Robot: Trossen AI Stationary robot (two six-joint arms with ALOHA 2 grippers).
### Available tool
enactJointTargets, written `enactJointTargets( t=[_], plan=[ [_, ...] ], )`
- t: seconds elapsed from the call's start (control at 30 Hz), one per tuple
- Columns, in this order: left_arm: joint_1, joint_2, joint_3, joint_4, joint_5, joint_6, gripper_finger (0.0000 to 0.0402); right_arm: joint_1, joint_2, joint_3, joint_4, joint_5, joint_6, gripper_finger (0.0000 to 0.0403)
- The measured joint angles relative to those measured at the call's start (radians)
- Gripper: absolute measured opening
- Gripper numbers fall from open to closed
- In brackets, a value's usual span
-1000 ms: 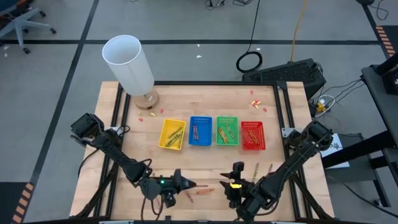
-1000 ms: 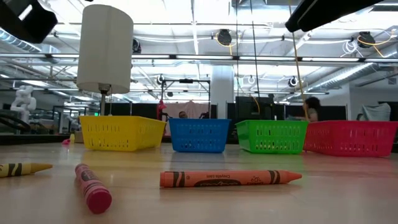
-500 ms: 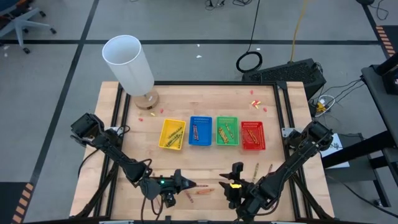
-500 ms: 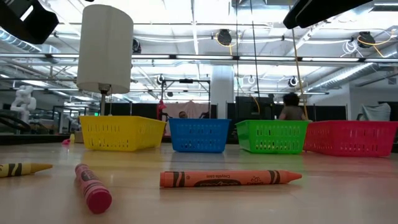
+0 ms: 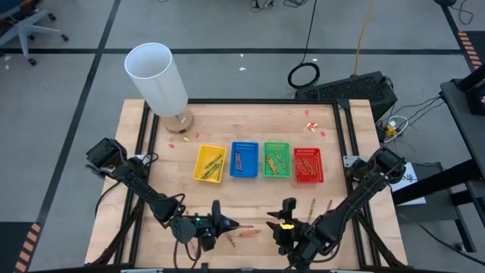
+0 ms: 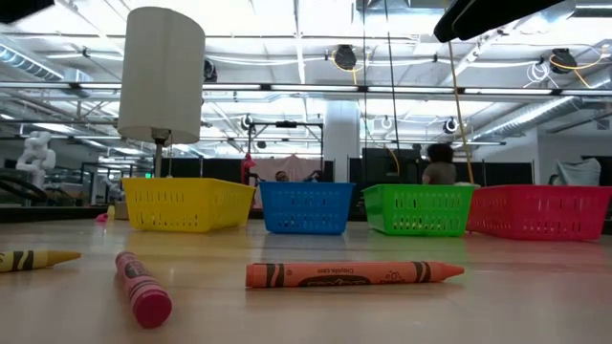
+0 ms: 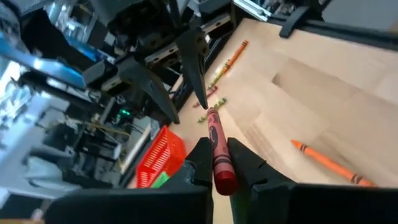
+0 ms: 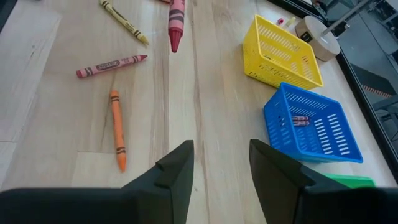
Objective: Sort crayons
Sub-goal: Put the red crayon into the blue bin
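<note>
Left gripper (image 7: pixel 216 163) pinching red crayon (image 7: pixel 217 149), long axis pointing ahead, roughly toward right gripper, blue tray probably its target. Right gripper (image 8: pixel 219 165) spread, empty, orange crayon (image 8: pixel 117 130) nearby on desk (image 5: pixel 250 198).

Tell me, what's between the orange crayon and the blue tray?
Nothing. In the right wrist view, only bare wooden table lies between the orange wax crayon and the blue plastic tray.

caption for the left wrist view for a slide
Left gripper shut on a red crayon, above the wooden table.
</note>
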Motion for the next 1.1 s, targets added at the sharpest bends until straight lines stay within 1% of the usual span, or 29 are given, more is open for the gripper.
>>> enactJointTargets(
  t=[0.37,0.6,0.8,1.0,1.1],
  plan=[
    [0.000,0.000,0.000,0.000,0.001,-0.428,0.0013,0.000,0.000,0.000,0.000,0.000,0.008,0.0139],
    [0.000,0.000,0.000,0.000,0.001,-0.629,0.0013,0.000,0.000,0.000,-0.001,0.000,0.008,0.0139],
    [0.000,0.000,0.000,0.001,0.002,-0.889,0.0013,0.000,0.000,0.000,-0.001,0.000,0.010,0.0139],
    [0.000,0.000,0.000,0.001,0.002,-1.043,0.0013,0.000,0.000,0.000,-0.001,0.000,0.010,0.0139],
    [0.000,0.000,0.000,0.001,0.002,-1.152,0.0013,0.000,0.000,0.000,-0.001,0.000,0.010,0.0139]
  ],
)
